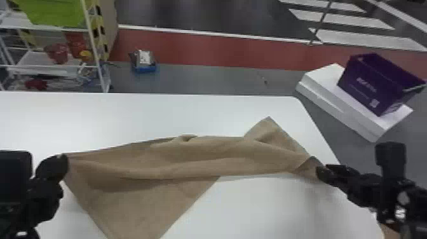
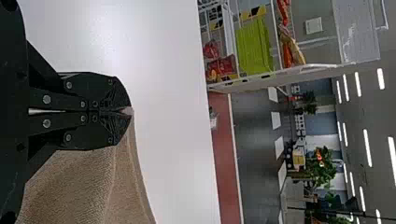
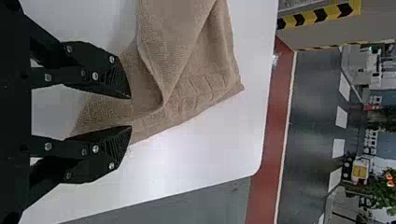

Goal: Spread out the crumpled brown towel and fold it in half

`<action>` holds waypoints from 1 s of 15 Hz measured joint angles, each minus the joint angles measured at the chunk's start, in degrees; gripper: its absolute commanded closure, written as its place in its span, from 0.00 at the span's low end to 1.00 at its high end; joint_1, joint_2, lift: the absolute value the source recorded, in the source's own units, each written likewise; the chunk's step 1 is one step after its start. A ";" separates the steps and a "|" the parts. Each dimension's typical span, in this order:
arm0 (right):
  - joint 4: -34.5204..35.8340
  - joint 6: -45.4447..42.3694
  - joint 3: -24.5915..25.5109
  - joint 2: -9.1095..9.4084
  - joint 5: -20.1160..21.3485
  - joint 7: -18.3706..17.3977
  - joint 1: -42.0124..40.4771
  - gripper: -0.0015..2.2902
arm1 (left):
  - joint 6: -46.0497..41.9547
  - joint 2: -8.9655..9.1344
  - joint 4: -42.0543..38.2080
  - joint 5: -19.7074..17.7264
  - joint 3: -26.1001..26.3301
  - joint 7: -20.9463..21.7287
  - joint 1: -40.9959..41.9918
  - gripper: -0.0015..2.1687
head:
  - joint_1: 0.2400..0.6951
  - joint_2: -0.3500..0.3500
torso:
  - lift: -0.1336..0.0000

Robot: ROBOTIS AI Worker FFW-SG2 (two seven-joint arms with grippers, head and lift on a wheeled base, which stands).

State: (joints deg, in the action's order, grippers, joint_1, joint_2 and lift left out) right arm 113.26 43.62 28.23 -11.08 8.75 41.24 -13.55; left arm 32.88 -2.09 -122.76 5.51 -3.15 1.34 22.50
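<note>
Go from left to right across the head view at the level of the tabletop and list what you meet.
Left gripper → brown towel → right gripper.

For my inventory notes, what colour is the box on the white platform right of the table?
Deep purple; the head view shows the box best.

The right gripper has its two black fingers parted, with part of the brown towel lying between them. I can see the cloth folded over itself, one raised edge crossing it, spread on a white table near a rounded corner. Past that run a red floor strip and dark floor.
</note>
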 measured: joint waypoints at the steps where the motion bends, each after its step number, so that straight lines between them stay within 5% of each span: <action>1: -0.39 0.51 1.86 0.11 -1.80 2.54 1.54 0.01 | 0.05 0.04 -0.09 0.01 -0.12 -0.02 0.04 0.66 | 1.00 0.21 | 0.07; 8: -10.46 1.76 2.72 -0.16 -5.51 5.38 16.51 0.04 | 1.14 0.17 -0.31 0.68 -0.60 -0.02 0.22 0.66 | 1.00 0.25 | 0.07; 15: -37.08 -12.56 -5.08 -3.42 -4.36 4.62 33.58 0.13 | 1.00 0.20 0.83 1.14 -0.25 -0.11 -0.22 0.66 | 1.00 0.31 | 0.07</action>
State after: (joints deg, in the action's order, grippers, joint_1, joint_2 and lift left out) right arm 76.18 31.05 23.15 -14.50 4.39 45.86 20.03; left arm 33.89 -1.90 -121.93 6.66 -3.40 1.22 22.28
